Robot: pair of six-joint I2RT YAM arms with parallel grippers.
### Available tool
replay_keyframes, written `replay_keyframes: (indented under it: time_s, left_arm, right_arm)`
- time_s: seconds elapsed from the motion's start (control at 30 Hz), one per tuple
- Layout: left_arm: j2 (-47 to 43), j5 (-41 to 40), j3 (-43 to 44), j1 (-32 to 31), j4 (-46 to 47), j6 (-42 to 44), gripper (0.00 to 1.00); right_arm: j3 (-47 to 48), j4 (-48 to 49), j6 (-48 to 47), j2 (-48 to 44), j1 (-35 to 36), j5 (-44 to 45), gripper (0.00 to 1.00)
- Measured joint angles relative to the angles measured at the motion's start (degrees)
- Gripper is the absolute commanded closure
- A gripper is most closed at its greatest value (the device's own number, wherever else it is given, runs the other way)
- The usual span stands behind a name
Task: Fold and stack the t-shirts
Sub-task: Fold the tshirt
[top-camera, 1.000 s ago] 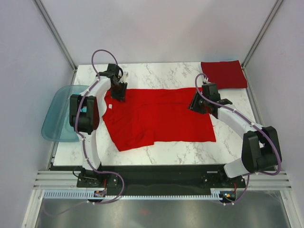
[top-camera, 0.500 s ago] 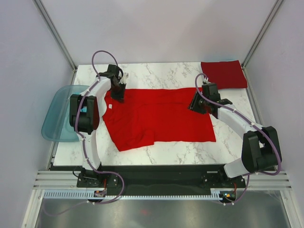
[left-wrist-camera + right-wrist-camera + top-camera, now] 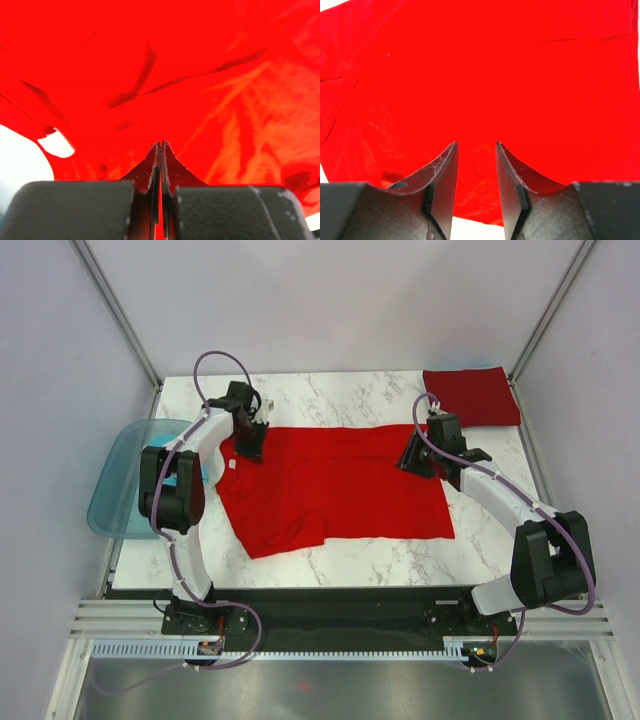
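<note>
My left end effector [image 3: 160, 146] is shut above the bright red t-shirt [image 3: 340, 490] at ten o'clock; my right end effector [image 3: 476, 146] is spread over it at two o'clock.

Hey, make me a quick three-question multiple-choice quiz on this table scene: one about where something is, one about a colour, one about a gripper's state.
1. Where does the folded crimson t-shirt lie?
A. far right corner of the table
B. near left corner
C. middle of the table

2. What colour is the spread t-shirt?
A. white
B. bright red
C. green

3. How is the left gripper?
A. wide open in the air
B. shut on the crimson t-shirt
C. shut above the spread t-shirt

Answers: 1 A, the top view shows it in that corner; 2 B, red fills both wrist views; 3 C, its fingers meet with no cloth between them.
</note>
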Motion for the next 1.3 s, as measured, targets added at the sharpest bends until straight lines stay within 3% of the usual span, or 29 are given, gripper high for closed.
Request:
replay_keyframes:
  time_s: [0.17, 0.3, 0.37, 0.93, 1.3]
  left_arm:
    - [-3.5, -0.3, -0.6, -0.8, 0.0, 0.0, 0.98]
    - [-4.5, -2.3, -0.6, -0.9, 0.1, 0.3, 0.68]
    - [-4.3, -3.3, -0.6, -0.8, 0.0, 0.9, 0.65]
    - [2.8, -7.7, 1.9, -0.3, 0.5, 4.0, 0.61]
    - [4.4, -7.8, 4.0, 0.2, 1.5, 4.6, 0.63]
  right_arm:
    - [0.0, 0.0, 0.0, -0.3, 0.0, 0.0, 0.56]
    - [0.0, 0.0, 0.0, -0.4, 0.0, 0.0, 0.56]
    - [0.0, 0.1, 0.0, -0.4, 0.0, 0.0, 0.56]
    - [0.0, 0.2, -0.1, 0.2, 0.0, 0.0, 0.55]
    - [0.7, 0.1, 0.0, 1.3, 0.0, 0.0, 0.56]
